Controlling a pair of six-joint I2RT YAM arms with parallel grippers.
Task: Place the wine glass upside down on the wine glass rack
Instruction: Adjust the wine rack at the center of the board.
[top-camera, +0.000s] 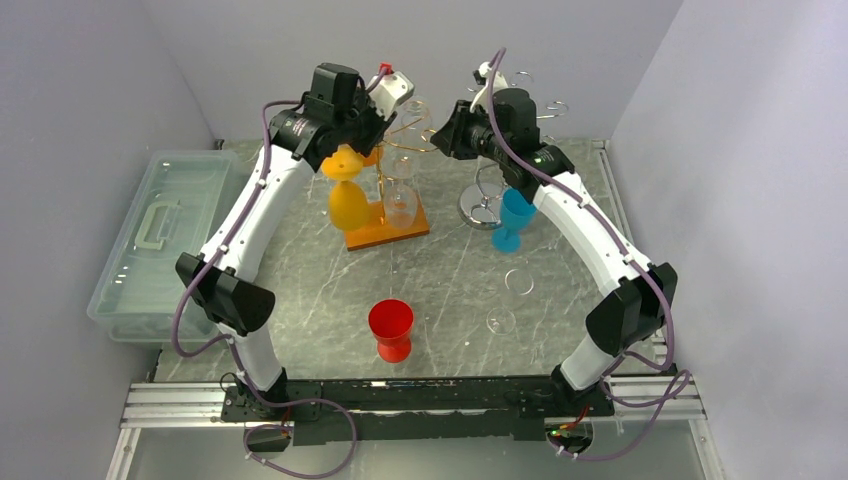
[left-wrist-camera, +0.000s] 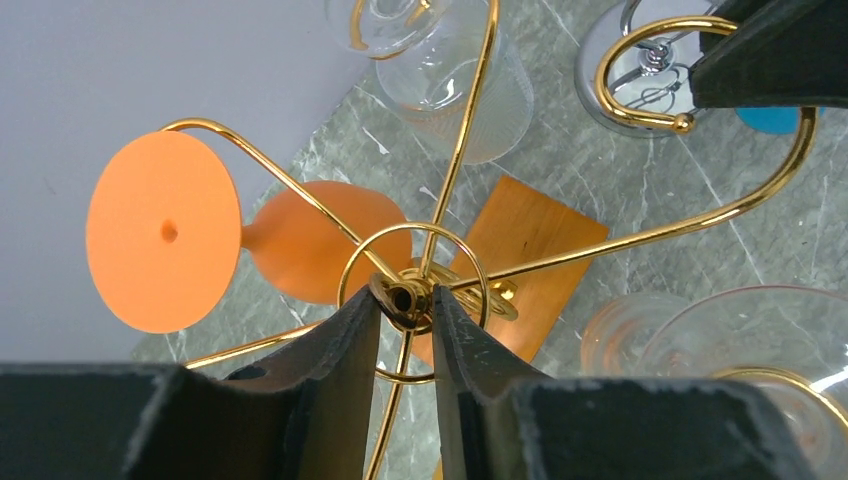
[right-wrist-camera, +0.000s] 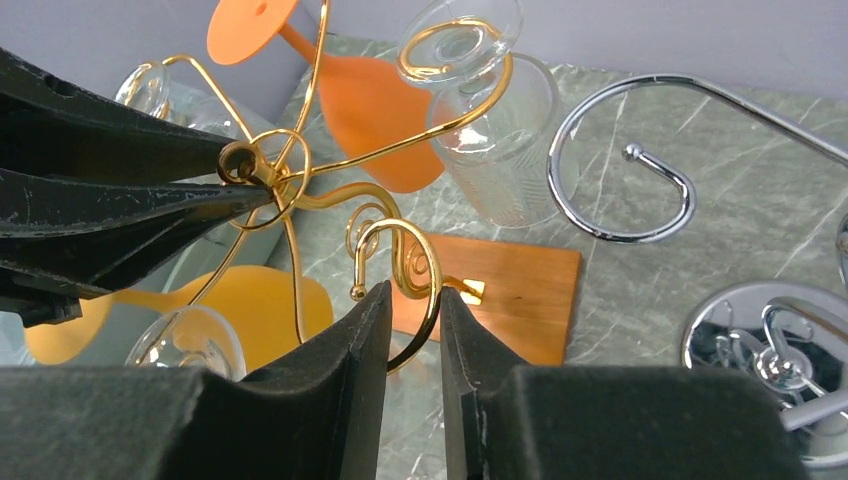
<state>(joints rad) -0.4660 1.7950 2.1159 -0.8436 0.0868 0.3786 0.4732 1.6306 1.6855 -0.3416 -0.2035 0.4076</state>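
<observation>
Tight up here: gold rack (top-camera: 386, 234) arms fan out all round my left gripper (left-wrist-camera: 405, 298), orange glass (top-camera: 347, 203) and clear glass (top-camera: 400, 205) hanging below. Silver rack (top-camera: 483, 205) and blue glass (top-camera: 514, 220) crowd my right. Near table (top-camera: 300, 300) lies open left of the red glass (top-camera: 391, 328).

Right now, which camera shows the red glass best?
The top camera: the red glass stands upright on the table, whole and unobstructed. Neither wrist camera shows it; both point at the gold rack.
</observation>
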